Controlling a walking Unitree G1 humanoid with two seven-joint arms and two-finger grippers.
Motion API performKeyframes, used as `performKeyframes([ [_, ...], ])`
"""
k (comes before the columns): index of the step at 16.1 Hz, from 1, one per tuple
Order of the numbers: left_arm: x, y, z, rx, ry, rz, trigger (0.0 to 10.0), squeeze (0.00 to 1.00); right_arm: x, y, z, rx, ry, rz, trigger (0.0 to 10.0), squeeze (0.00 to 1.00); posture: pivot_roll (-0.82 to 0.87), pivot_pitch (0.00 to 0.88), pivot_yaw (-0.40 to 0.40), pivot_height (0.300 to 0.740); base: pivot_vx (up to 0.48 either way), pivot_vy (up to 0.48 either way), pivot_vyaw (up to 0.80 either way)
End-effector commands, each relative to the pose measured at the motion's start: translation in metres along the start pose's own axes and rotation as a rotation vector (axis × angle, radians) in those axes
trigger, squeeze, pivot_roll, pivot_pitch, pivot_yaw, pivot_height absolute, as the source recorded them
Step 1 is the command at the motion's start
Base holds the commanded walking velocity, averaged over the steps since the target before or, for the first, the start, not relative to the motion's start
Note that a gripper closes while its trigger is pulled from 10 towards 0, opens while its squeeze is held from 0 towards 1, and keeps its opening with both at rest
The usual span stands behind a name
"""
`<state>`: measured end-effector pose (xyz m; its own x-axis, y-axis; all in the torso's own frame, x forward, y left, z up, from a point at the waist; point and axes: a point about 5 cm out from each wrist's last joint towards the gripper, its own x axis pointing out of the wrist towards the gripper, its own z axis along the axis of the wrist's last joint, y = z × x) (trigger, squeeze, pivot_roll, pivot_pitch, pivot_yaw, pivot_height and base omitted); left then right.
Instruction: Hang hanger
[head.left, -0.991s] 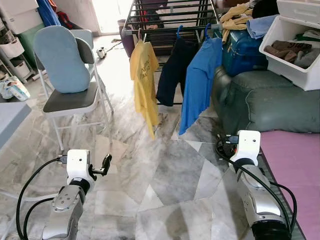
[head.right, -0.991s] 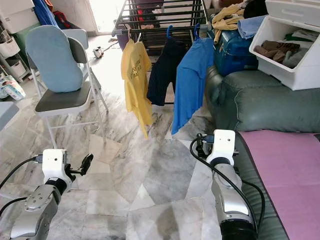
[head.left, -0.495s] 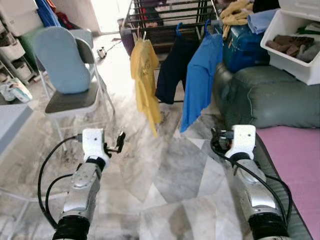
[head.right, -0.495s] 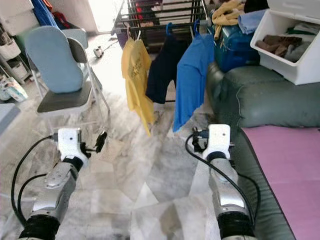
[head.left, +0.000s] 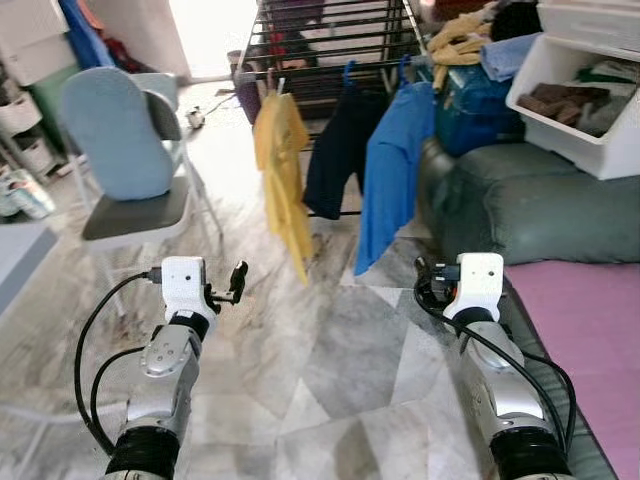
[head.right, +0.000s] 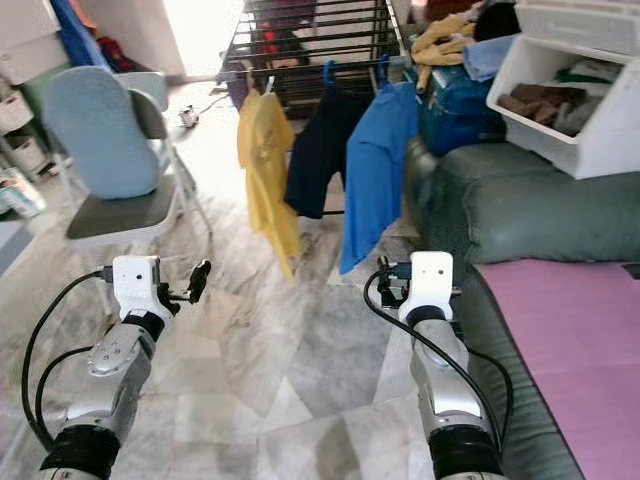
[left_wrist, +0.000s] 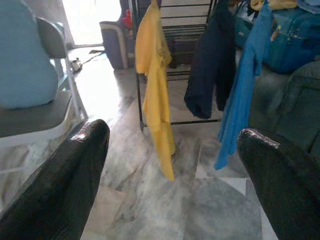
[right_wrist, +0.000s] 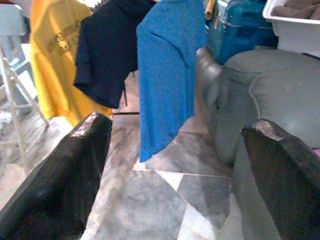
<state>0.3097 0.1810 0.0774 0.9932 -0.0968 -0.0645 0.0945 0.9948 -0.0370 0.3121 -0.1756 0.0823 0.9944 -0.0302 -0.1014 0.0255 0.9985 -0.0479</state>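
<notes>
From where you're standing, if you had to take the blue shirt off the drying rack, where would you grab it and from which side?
Probably at the blue hanger hook over the rack's front rail, not the blue shirt, whose cloth hangs limp. Come from the front with the right gripper, which is open, empty and nearest, then lift up off the rail.

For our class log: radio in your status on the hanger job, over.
Left gripper open, empty. Right gripper open, empty. Yellow shirt, navy garment, blue shirt hang on black metal drying rack ahead. Nothing between.

The garments hide their hangers except small blue hooks (head.left: 349, 68) on the blurred drying rack (head.left: 330, 30).
</notes>
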Motion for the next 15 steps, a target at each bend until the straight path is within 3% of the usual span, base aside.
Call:
performKeyframes([
  [1,0.0021,0.0048,0.0036,0.009,-0.011,0.004,10.0,0.0,0.0012,0.0049,-0.0003,0.007,0.002,0.01,10.0,0.0,-0.15,0.0,0.093,0.74,0.428,0.0,0.0],
  [11,0.0062,-0.0003,0.0012,-0.005,-0.002,-0.017,10.0,0.0,0.0029,0.0062,-0.0007,0.014,0.005,0.007,10.0,0.0,-0.16,0.0,0.099,0.74,0.436,0.0,0.0],
  [15,0.0086,-0.0001,-0.0008,-0.026,0.021,-0.013,10.0,0.0,0.0049,0.0068,-0.0007,0.019,0.01,0.005,10.0,0.0,-0.15,0.0,0.1,0.74,0.373,0.3,0.0],
])
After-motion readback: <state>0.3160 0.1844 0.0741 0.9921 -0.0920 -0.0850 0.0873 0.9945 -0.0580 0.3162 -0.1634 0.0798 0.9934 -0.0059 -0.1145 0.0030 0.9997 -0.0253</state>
